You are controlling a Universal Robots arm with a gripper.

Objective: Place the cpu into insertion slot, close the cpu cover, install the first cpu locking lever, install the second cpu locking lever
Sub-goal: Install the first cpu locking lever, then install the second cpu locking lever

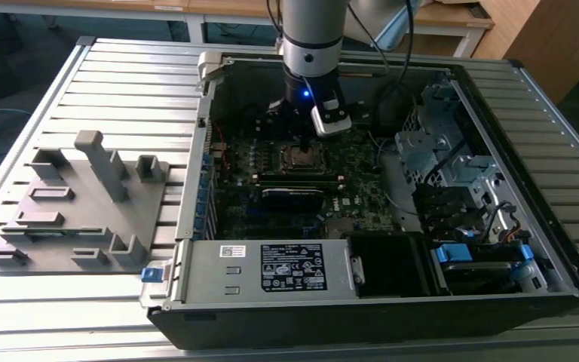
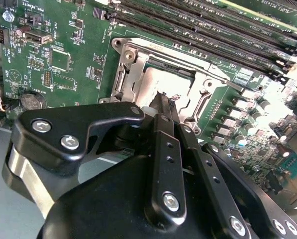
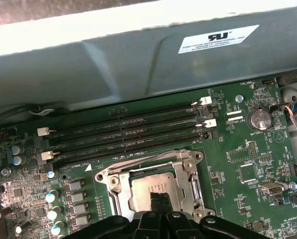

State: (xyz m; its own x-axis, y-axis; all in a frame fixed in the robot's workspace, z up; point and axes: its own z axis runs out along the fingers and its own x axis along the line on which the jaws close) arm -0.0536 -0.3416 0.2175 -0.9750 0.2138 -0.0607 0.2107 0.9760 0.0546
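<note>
The cpu (image 3: 147, 185) lies flat in the insertion slot (image 3: 119, 195) on the green board, its dull silvery top showing through the window of the cpu cover (image 3: 185, 175), which lies down over it. In the second wrist view the same cpu (image 2: 164, 78) sits inside the cover frame (image 2: 134, 74). My gripper (image 3: 160, 199) hangs just above the near edge of the chip with its black fingers (image 2: 160, 107) pressed together and nothing between them. A thin wire lever (image 3: 138, 161) runs along the cover's side toward the memory slots. In the exterior view the gripper (image 1: 301, 141) is over the socket (image 1: 304, 156).
Long black memory slots (image 3: 128, 130) run beside the socket, with the grey case wall (image 3: 138, 64) behind them. Capacitors (image 3: 52, 199) stand at one side. The open case holds a power supply (image 1: 269, 268) and drive cages (image 1: 451, 166). A grey fixture plate (image 1: 78, 204) lies at the exterior view's left.
</note>
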